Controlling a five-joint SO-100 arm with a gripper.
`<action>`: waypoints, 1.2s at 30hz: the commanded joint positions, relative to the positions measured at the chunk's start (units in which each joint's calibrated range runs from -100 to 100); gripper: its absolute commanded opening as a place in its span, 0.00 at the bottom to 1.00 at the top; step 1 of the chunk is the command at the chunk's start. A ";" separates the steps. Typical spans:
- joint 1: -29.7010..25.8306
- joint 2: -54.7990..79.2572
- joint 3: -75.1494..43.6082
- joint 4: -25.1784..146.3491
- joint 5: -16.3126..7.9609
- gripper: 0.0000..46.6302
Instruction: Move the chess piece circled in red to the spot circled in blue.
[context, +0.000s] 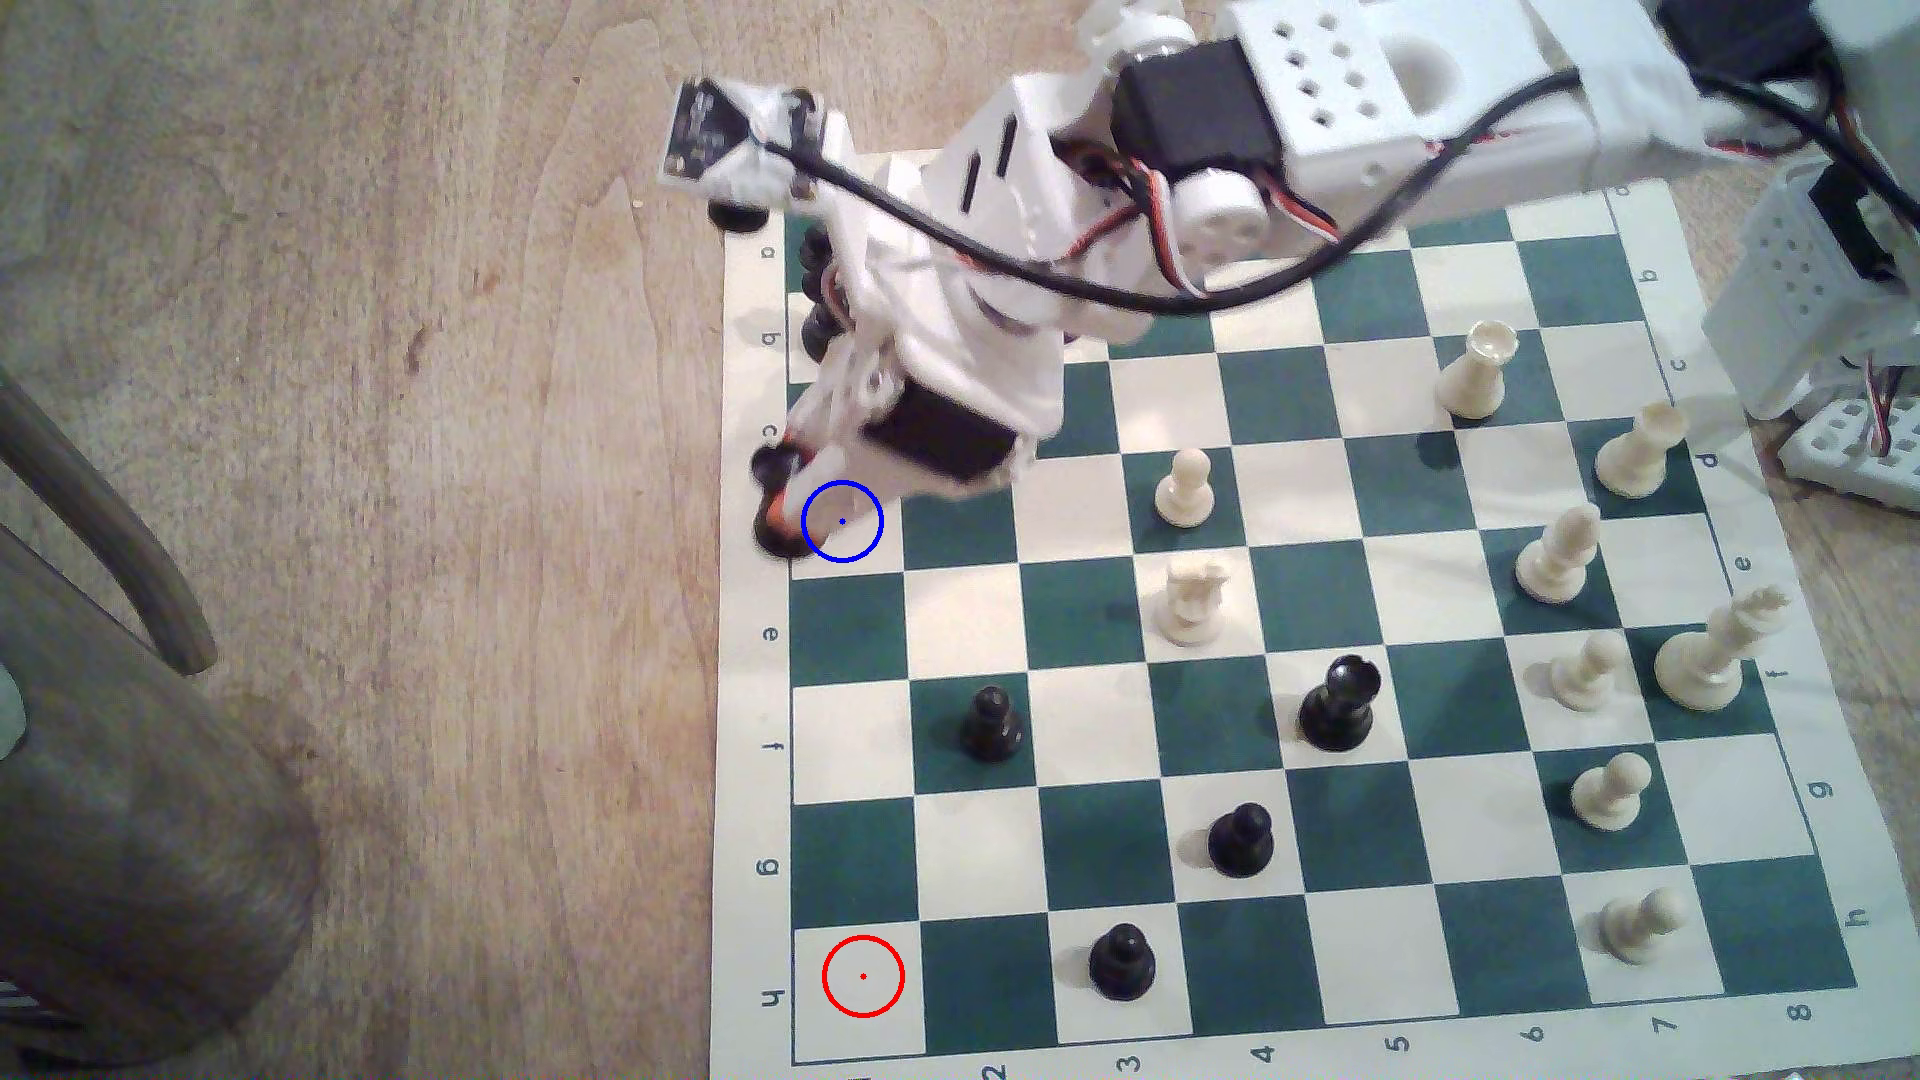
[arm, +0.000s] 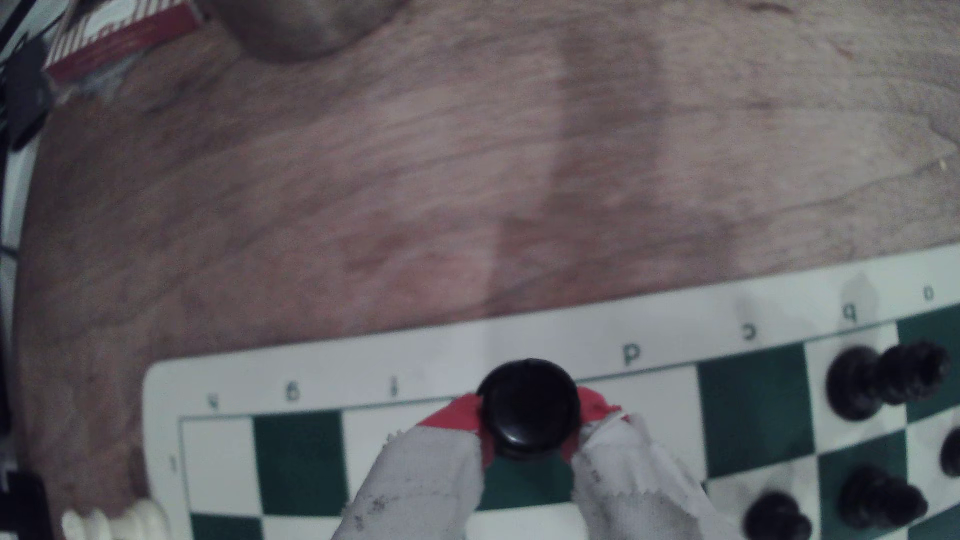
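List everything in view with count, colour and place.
chessboard: one, green and cream, on wooden table
white pieces: nine, cream, exterior view's right half
black pawns: three, near files f to h
taller black piece: one, file f
black cluster: count unclear, under the arm
blue ring: one, cream square
red ring: one, bare corner square
round-ended piece: one, black, beside blue ring
hand: one, white, red tips, shut on round-ended piece

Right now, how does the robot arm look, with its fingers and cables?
The white plastic arm has perforated shells, black servo blocks, one thick black cable and thin red-white-black wires. The fingers are wrapped in frayed white cloth tape with red tips.
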 joint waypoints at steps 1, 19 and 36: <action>2.30 -10.91 6.04 -4.23 0.63 0.01; 3.00 -5.48 12.29 -9.80 1.07 0.01; 2.84 -0.98 12.02 -10.70 1.56 0.01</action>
